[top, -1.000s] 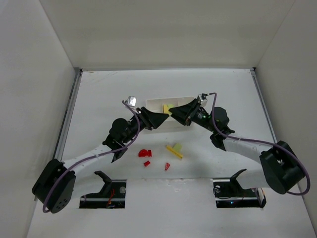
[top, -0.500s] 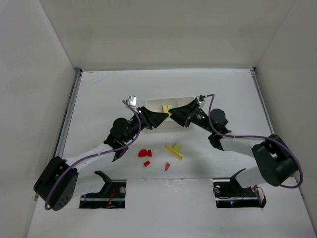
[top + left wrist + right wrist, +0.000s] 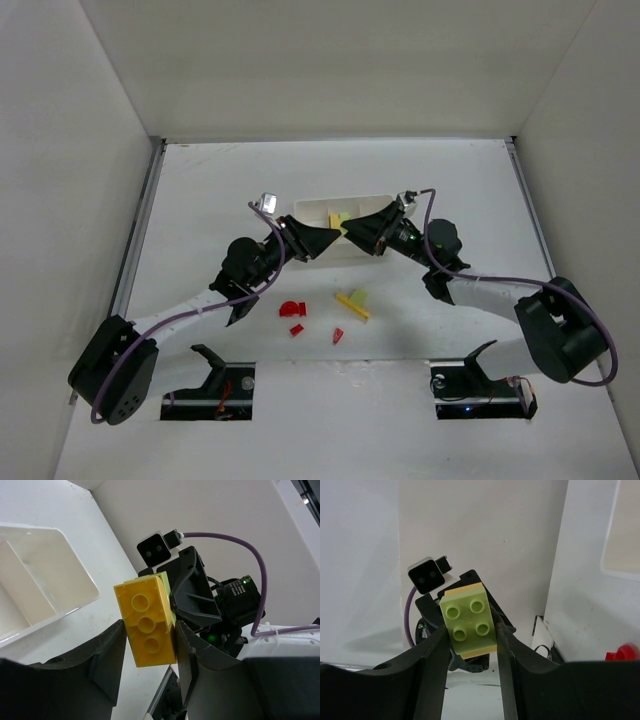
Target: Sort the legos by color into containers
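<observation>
- Nearest the arm bases, 5 loose pieces lie on the white table [image 3: 200,200]. They are a tiny red plastic wedge [image 3: 338,335], a small red plastic block [image 3: 297,329], a rounded red plastic piece [image 3: 291,309], a long yellow plastic bar [image 3: 352,305] and a small light green plastic piece [image 3: 358,295] just beside the bar. All 5 lie unsorted and apart from both arms, which are occupied with 1 joined pair of bricks.
- Beyond them, the left jaws are clenched on a yellow plastic brick [image 3: 145,627]. It is seen from its hollow underside, which has 3 round sockets, and the jaws press on its 2 long sides.
- The right jaws are clenched on a light green plastic brick with 4 studs [image 3: 468,617], pressing on 2 opposite sides.
- Each wrist view shows a strip of the other colour behind its own brick, so the 2 bricks are pressed together as 1 stack, held in the air between the arms.
- My judgement is that each arm takes 1 colour so that pulling or twisting can split the stack. Joined, it suits no single colour's compartment.
- In the top view the stack sits about over the middle of the white plastic tray with 3 compartments [image 3: 312,207]. I cannot tell which compartment lies under it. Holding it there probably keeps the drop short once the bricks part.
- The 2 compartments visible from the left wrist show no pieces, so sorting looks barely begun.
</observation>
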{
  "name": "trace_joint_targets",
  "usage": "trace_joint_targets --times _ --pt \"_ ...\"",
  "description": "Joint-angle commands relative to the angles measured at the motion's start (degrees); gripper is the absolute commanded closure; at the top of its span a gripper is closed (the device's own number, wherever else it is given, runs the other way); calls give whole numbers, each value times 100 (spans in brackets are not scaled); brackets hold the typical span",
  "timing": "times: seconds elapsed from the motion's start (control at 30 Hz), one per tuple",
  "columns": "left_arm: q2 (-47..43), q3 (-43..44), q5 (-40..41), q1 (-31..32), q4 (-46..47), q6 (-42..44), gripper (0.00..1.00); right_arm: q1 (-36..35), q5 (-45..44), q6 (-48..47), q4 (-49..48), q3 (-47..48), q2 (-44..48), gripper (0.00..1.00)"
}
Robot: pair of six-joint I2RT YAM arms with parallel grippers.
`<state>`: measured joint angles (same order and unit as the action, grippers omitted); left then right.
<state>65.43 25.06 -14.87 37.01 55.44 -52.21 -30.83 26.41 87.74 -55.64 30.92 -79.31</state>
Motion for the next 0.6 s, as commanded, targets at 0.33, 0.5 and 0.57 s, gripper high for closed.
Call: trace_joint_targets --times 0.33,0.5,0.57 --pt "-232 34 2 -120 186 114 85 240 -260 -434 325 -112 565 72" --pt "-303 34 -42 -129 186 88 89 284 -260 -460 282 -174 574 72" --pt "-329 43 -68 -129 186 88 90 310 -260 -469 281 -191 592 72"
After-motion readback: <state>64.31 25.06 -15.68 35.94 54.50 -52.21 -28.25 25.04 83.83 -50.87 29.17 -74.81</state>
